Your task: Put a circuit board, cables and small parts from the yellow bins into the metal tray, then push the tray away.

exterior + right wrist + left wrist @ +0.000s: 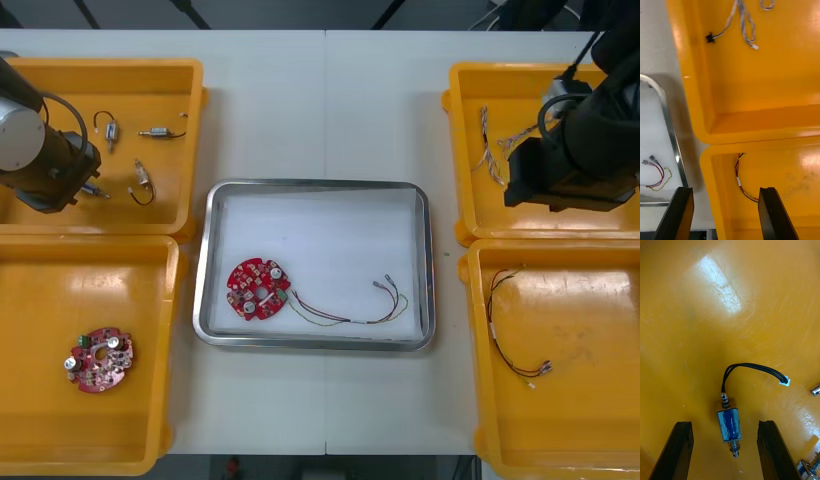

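Small metal part [729, 425] lies between spread left jaws (seemingly untouched).

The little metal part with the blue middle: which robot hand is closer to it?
Left. The left gripper hangs above the small metal part, open fingers either side; the right gripper is over the opposite yellow bins.

Tray [316, 184] mid-worktop [320, 100], two bins on each side. In tray: circuit board [257, 289] at left, cable [350, 312] trailing to its right. Far left bin [120, 66]: small metal parts [157, 132]; left claw [725, 423] down inside it, fingers spread, one small metal part [729, 425] lying between them. Near left bin [60, 300]: second circuit board [100, 360]. Far right bin [500, 68]: cables [490, 150]. Near right bin [580, 400]: single cable [515, 335]. Right claw [726, 191] above that bin's tray-side wall, fingers spread.
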Tool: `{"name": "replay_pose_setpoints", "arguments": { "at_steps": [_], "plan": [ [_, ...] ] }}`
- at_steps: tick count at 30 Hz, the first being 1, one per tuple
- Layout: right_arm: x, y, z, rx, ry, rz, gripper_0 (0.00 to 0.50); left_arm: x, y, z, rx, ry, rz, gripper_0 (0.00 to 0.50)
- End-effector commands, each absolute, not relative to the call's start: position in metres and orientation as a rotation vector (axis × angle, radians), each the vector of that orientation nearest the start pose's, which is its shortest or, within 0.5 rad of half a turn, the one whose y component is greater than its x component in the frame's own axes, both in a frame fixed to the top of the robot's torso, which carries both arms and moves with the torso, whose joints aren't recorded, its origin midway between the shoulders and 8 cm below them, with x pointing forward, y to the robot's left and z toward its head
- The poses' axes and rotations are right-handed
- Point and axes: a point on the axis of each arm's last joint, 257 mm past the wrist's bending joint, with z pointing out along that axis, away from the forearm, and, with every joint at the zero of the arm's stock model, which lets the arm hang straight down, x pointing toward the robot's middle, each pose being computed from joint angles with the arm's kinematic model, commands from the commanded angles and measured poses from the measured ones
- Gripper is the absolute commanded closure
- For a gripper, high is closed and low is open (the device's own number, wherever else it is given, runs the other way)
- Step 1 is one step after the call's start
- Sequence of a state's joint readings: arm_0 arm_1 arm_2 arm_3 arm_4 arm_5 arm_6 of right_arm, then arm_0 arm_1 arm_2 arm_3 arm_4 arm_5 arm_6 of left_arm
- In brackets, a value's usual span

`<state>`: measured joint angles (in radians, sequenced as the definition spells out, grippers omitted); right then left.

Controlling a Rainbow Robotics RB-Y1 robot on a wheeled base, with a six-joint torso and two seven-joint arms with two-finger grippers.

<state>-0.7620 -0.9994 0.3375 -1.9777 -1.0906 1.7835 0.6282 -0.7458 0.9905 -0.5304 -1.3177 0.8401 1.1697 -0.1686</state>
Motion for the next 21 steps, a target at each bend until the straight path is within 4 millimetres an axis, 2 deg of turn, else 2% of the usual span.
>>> {"name": "replay_pose_setpoints", "arguments": {
  "at_steps": [1,9,13,21],
  "plan": [
    [0.452,-0.29,-0.1,0.481,2.673,0.09,0.0,0.583,0.39,-0.19,-1.15,2.241,-0.213,0.0],
    [0.474,-0.326,-0.105,0.799,2.589,0.104,0.0,0.586,0.39,-0.193,-1.138,2.244,-0.226,0.0],
    [0.486,-0.34,-0.108,0.882,2.552,0.113,0.0,0.587,0.391,-0.196,-1.132,2.246,-0.228,0.0],
    [0.513,-0.354,-0.102,1.015,2.484,0.179,0.0,0.584,0.388,-0.204,-1.115,2.274,-0.222,0.0]
  ]
}}
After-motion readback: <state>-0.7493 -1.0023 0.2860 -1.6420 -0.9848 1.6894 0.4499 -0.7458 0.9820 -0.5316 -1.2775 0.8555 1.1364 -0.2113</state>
